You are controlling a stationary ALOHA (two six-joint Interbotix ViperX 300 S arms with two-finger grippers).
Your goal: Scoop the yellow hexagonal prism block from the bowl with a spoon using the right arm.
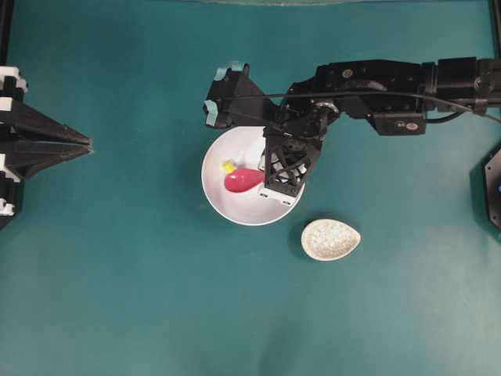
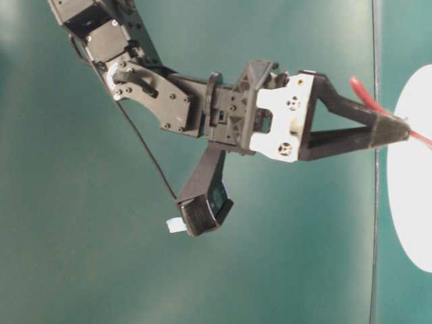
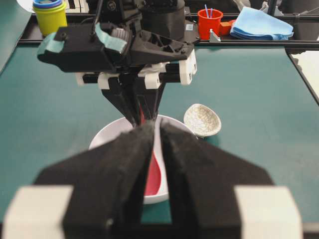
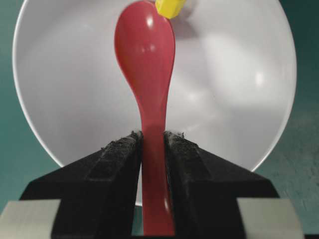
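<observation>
The white bowl (image 1: pixel 221 200) sits mid-table. The pink-red spoon (image 1: pixel 243 179) lies with its scoop inside the bowl, and my right gripper (image 1: pixel 270 174) is shut on its handle. In the right wrist view the handle of the spoon (image 4: pixel 145 50) runs between the right gripper's (image 4: pixel 153 137) pads. The tiny yellow hexagonal prism block (image 4: pixel 169 7) touches the far tip of the scoop, on the floor of the bowl (image 4: pixel 239 74). From above, the block (image 1: pixel 228 166) is just left of the scoop. My left gripper (image 1: pixel 88 145) rests at the table's left edge, shut and holding nothing.
A speckled beige spoon rest (image 1: pixel 330 239) lies on the green mat to the bowl's lower right. In the left wrist view a stack of yellow cups (image 3: pixel 50 15), a red cup (image 3: pixel 209 22) and a blue cloth (image 3: pixel 261 25) stand along the far edge.
</observation>
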